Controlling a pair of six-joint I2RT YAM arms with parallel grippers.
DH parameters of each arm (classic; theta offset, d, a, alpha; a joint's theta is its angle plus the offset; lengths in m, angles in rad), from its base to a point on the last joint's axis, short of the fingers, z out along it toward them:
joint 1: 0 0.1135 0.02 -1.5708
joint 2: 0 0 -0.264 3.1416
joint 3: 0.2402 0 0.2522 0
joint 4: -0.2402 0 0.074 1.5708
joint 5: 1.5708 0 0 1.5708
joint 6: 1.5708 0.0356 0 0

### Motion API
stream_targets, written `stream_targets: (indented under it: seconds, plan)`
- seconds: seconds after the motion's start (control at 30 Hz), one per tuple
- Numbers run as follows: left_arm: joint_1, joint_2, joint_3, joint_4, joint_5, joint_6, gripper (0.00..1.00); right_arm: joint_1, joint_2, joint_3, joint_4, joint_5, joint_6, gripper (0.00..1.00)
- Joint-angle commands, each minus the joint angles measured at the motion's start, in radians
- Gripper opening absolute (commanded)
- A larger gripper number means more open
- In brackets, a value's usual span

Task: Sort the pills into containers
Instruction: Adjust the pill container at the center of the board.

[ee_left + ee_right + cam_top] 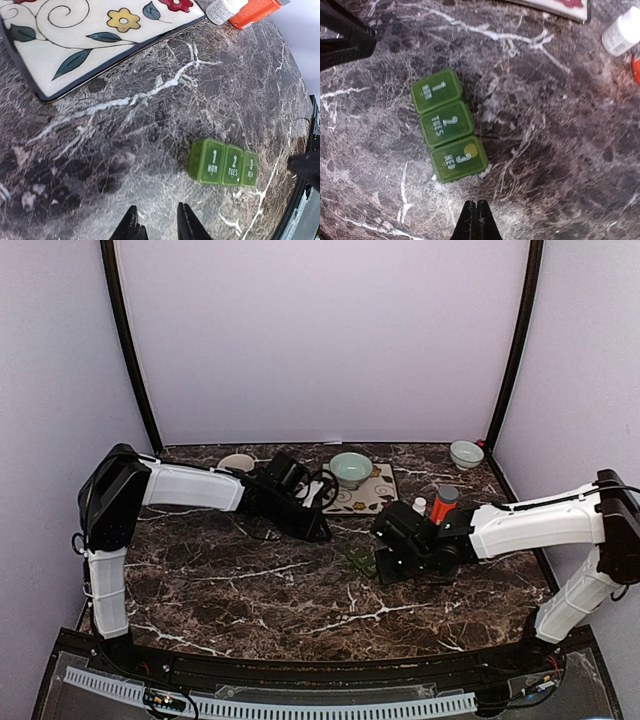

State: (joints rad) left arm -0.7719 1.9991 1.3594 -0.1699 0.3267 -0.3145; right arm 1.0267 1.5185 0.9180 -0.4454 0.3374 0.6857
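A: From above, what is the setting?
B: A dark marble table [250, 580] veined with white, closed in by plain lilac walls [320, 330] with a black strip running up each rear corner. Along the back stand a beige bowl [237, 462], a pale green bowl [350, 468] on a flowered tile [378, 498], and a third bowl [466, 453] in the far right corner.
A: And the pill box?
B: The pill box [360, 560] lies mid-table, a small dark green strip between the ends of the two arms. An orange bottle [443, 502] and a white bottle [419, 505] stand just behind the right arm's wrist.
A: What does the left wrist add?
B: The lids, shut and marked 1 MON, 2 TUES, 3 WED, which the top view is too coarse to show. The strip sits well apart from the tile's dark-rimmed corner. The left gripper [157, 222] has its jaws a little apart with nothing between them, over bare marble short of the box.
A: The right wrist?
B: It looks straight down on the strip, with compartment 3 nearest its fingers. Only here does a yellow patch show at the lid of 3, and whether it lies inside or on top I cannot tell. The right gripper [476, 215] has its jaws pressed together, empty, just short of the box
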Motion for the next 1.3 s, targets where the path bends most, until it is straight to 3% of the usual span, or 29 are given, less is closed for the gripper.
stream_targets:
  seconds: [0.0,0.53,1.27]
  plan:
    - [0.003,0.037,0.069,-0.033,0.035,0.047,0.26,0.033,0.024,-0.049,0.088,-0.053,0.181,0.0]
    - [-0.013,0.127,0.168,-0.067,0.043,0.077,0.26,0.023,0.125,-0.092,0.194,-0.106,0.235,0.0]
    - [-0.045,0.167,0.189,-0.081,0.048,0.078,0.26,-0.1,0.19,-0.05,0.243,-0.129,0.108,0.0]
